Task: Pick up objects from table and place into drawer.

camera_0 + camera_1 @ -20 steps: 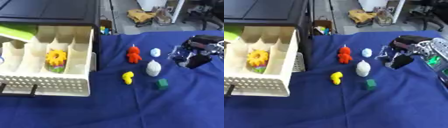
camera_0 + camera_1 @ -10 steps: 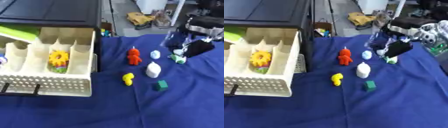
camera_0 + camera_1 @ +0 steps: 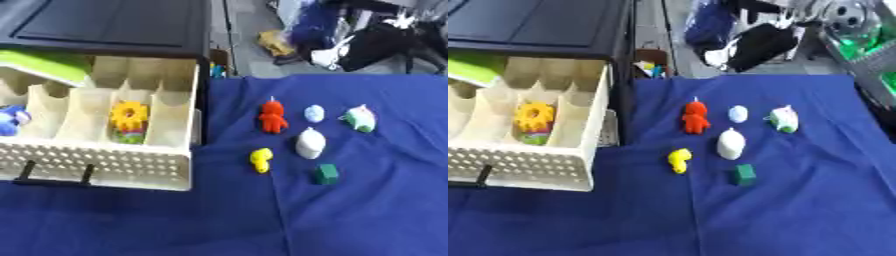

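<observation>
Several small toys lie on the blue cloth: a red figure (image 3: pixel 273 117), a pale blue piece (image 3: pixel 314 113), a white and green toy (image 3: pixel 360 119), a white lump (image 3: pixel 309 143), a yellow figure (image 3: pixel 260 160) and a green cube (image 3: pixel 327 174). To their left stands the cream drawer (image 3: pixel 96 165), pulled open. It holds a yellow flower toy (image 3: pixel 129 116), a blue thing (image 3: pixel 9 121) and a green item (image 3: pixel 44 67). My right hand (image 3: pixel 759 45) hangs blurred above the table's far edge, well clear of the toys. The left hand does not show.
The black cabinet (image 3: pixel 105 25) sits above the drawer at the upper left. The blue cloth (image 3: pixel 350 220) runs bare across the front. Beyond the far edge is floor clutter, with a green-lit device (image 3: pixel 859 42) at the upper right.
My right hand has risen from beside the toys up to the far edge. The white and green toy now lies uncovered on the cloth where the hand was.
</observation>
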Motion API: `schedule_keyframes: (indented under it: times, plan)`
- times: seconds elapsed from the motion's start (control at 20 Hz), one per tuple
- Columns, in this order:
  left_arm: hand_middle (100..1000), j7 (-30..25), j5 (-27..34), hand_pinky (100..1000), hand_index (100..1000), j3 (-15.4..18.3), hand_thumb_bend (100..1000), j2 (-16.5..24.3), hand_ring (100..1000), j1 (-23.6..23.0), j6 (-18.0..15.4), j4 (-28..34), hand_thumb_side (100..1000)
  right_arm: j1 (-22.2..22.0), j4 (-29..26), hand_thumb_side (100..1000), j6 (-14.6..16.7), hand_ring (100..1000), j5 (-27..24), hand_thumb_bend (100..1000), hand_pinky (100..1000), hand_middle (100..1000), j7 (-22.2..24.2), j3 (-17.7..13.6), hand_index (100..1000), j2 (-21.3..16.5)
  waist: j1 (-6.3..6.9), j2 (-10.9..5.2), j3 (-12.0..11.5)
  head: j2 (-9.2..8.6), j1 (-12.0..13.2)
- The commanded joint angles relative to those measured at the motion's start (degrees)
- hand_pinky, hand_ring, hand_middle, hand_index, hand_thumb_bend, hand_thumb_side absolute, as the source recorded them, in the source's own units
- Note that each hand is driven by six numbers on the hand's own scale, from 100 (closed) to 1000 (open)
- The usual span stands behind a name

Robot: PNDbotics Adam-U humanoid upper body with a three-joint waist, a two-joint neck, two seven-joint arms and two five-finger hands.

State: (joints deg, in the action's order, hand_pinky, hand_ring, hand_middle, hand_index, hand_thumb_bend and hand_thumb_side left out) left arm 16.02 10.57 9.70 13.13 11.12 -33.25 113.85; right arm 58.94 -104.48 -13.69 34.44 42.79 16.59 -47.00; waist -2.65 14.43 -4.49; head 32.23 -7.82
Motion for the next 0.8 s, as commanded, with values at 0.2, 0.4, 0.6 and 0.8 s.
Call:
schedule_keyframes:
  times: [0.2,0.4,0.6,0.8]
  plan:
    - [639,-0.36,0.61,440,849,-0.21,266,1.28,642,0.27,0.23,0.74,1000,6.88,3.04,523,0.29,631,0.06,239,588,435,0.55,-0.08,582,7.15,0.11,-1.35,-0.75,0.38,-0.34]
    - [639,-0.62,0.92,440,849,-0.35,267,1.2,642,0.28,0.17,0.74,1000,10.04,5.97,526,0.5,625,0.42,242,585,428,0.68,0.49,576,12.02,0.22,-1.38,-1.53,0.45,-0.81]
    - [640,-0.9,1.18,441,849,-0.52,267,1.06,642,0.46,0.19,0.74,1000,12.17,9.42,534,1.05,623,1.72,248,584,425,0.83,1.42,573,16.23,0.22,-1.22,-2.17,0.47,-1.22]
    - [640,-1.16,1.41,440,849,-0.66,267,0.92,643,0.69,0.23,0.74,1000,13.23,12.11,537,1.65,618,2.42,258,582,421,0.63,1.81,569,19.72,0.21,-0.97,-2.76,0.33,-1.55]
